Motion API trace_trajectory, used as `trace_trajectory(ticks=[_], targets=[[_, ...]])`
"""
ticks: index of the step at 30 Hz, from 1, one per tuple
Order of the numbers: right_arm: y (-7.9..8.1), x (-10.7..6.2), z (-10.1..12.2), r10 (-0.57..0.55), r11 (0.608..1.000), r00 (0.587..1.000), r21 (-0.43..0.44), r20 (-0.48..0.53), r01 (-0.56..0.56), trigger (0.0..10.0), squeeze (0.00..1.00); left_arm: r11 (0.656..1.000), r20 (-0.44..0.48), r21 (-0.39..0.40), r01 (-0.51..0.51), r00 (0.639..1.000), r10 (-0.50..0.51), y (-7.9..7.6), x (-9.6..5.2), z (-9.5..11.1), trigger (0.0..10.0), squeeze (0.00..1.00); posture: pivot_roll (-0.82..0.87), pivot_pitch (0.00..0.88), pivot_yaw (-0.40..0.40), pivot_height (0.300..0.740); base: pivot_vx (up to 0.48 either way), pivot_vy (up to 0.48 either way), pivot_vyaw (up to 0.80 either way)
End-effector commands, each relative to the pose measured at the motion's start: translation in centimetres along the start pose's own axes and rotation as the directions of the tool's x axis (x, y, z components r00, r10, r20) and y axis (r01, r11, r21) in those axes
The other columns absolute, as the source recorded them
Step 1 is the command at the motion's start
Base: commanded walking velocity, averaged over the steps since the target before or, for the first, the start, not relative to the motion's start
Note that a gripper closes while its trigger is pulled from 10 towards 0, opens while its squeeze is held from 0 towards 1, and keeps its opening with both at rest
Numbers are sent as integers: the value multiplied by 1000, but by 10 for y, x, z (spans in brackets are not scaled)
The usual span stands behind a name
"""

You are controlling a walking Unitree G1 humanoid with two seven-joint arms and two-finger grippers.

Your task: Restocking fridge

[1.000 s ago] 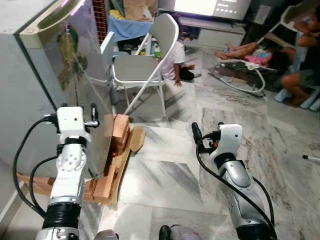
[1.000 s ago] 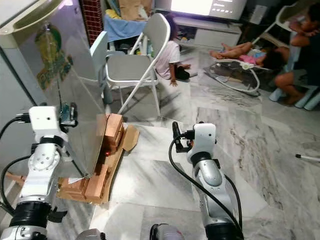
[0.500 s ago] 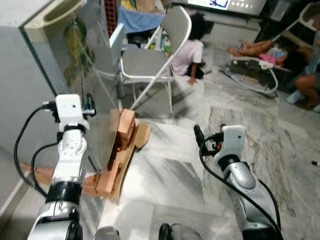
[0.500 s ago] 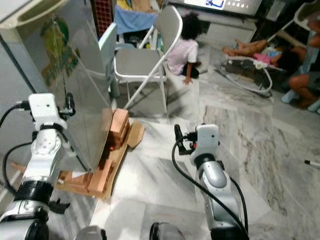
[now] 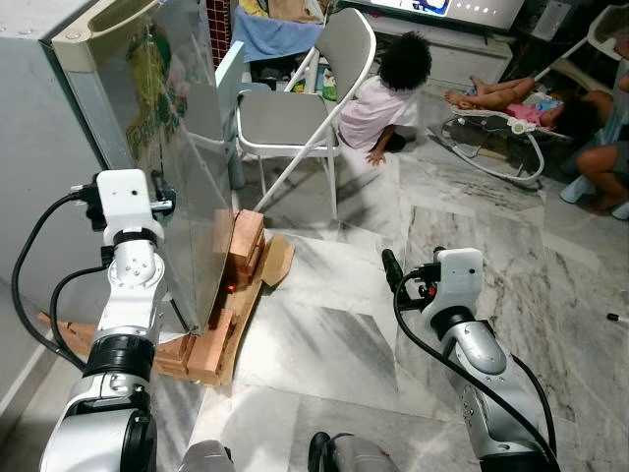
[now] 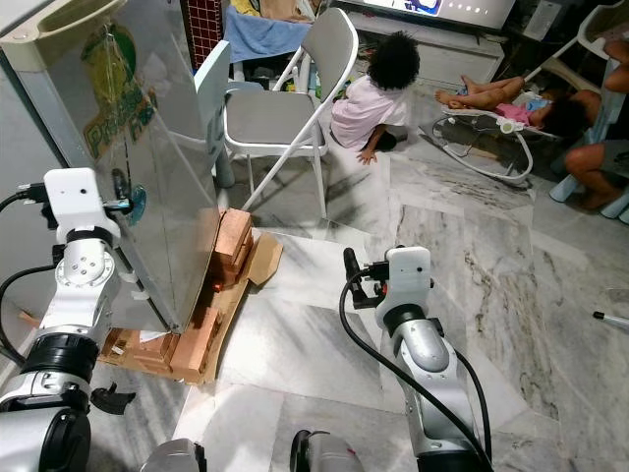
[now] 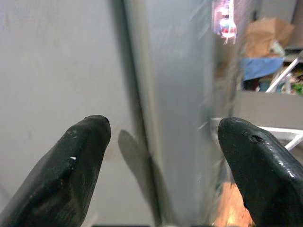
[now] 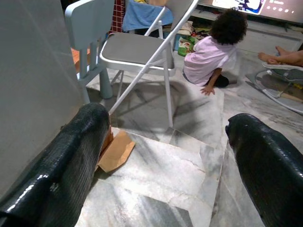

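A grey fridge (image 5: 59, 147) stands at the left, its shiny door (image 5: 177, 138) carrying a green sticker. My left gripper (image 5: 160, 195) is raised against the door's edge and is open. In the left wrist view the left gripper (image 7: 161, 142) has one finger on each side of the pale door edge (image 7: 142, 109), with nothing gripped. My right gripper (image 5: 390, 269) hangs open over the marble floor to the right of the fridge, holding nothing. In the right wrist view the right gripper (image 8: 165, 146) faces the chairs.
The fridge rests on wooden blocks and cardboard (image 5: 236, 295). A white folding chair (image 5: 295, 118) and a small pale chair (image 5: 221, 84) stand behind it. A child (image 5: 388, 93) sits on the floor by the chair. A baby bouncer (image 5: 491, 118) and seated people (image 5: 590, 147) are at the far right.
The camera has shifted. My left gripper has moved left along the fridge door to its edge. The child has moved further out from behind the folding chair. The right arm has hardly moved.
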State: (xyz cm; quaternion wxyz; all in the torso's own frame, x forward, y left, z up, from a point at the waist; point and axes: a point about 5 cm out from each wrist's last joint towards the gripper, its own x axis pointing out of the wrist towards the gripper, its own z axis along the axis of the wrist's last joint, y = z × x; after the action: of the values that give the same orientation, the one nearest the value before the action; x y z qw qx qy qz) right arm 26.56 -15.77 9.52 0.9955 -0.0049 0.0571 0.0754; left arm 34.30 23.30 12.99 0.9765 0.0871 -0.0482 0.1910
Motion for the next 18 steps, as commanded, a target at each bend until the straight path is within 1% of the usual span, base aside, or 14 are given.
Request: trace_trajectory(ticks=[1,3,4,5,6,7,8,11,12,13,15,16,17,18], targets=[[-2,2,6,3,1000,1000,-9,13,-3,10000,0,999,12,-37,35,999,-35,-6,3,4,10000,0,20,99,-113,740,0,0,0],[-1,3,6,5,1000,1000,-9,13,-5,10000,0,995,22,-53,86,996,-85,-15,5,9,10000,0,21,96,-114,740,0,0,0],[0,3,6,6,1000,1000,-8,13,-6,10000,0,989,29,-64,135,991,-134,-23,6,12,10000,0,21,93,-113,740,0,0,0],[0,3,6,7,1000,1000,-8,13,-7,10000,0,987,31,-64,148,989,-146,-26,7,13,10000,0,21,93,-113,740,0,0,0],[1,3,6,9,1000,1000,-9,12,-9,10000,0,987,34,-41,158,987,-157,-29,8,15,10000,0,21,91,-113,740,0,0,0],[1,3,6,9,1000,1000,-9,12,-9,10000,0,987,34,-41,158,987,-157,-29,8,15,10000,0,21,91,-113,740,0,0,0],[1,3,6,10,1000,1000,-8,12,-10,10000,0,980,29,-44,196,980,-195,-36,9,16,10000,0,21,89,-112,740,0,0,0],[2,3,6,7,1000,1000,-6,11,-7,10000,0,971,37,-49,232,972,-231,-45,11,21,10000,0,18,86,-109,740,0,0,0],[1,2,5,6,1000,1000,-5,11,-5,10000,0,960,55,-61,275,961,-272,-54,12,28,10000,0,16,82,-107,740,0,0,0],[1,3,5,5,1000,1000,-5,10,-5,10000,0,953,67,-67,295,954,-291,-58,13,31,10000,0,16,82,-106,740,0,0,0],[1,3,5,2,1000,1000,-5,8,-2,10000,0,924,91,-96,370,928,-362,-71,11,39,10000,0,16,80,-103,740,0,0,0],[1,3,4,-1,1000,1000,-5,6,1,10000,0,889,115,-100,448,892,-437,-86,8,47,10000,0,19,78,-101,740,0,0,0],[1,3,4,-1,1000,1000,-5,6,1,10000,0,889,115,-100,448,892,-437,-86,8,47,10000,0,19,78,-101,740,0,0,0],[1,4,4,-2,1000,1000,-5,5,2,10000,0,872,128,-93,480,875,-468,-92,6,50,10000,0,21,77,-100,740,0,0,0]])
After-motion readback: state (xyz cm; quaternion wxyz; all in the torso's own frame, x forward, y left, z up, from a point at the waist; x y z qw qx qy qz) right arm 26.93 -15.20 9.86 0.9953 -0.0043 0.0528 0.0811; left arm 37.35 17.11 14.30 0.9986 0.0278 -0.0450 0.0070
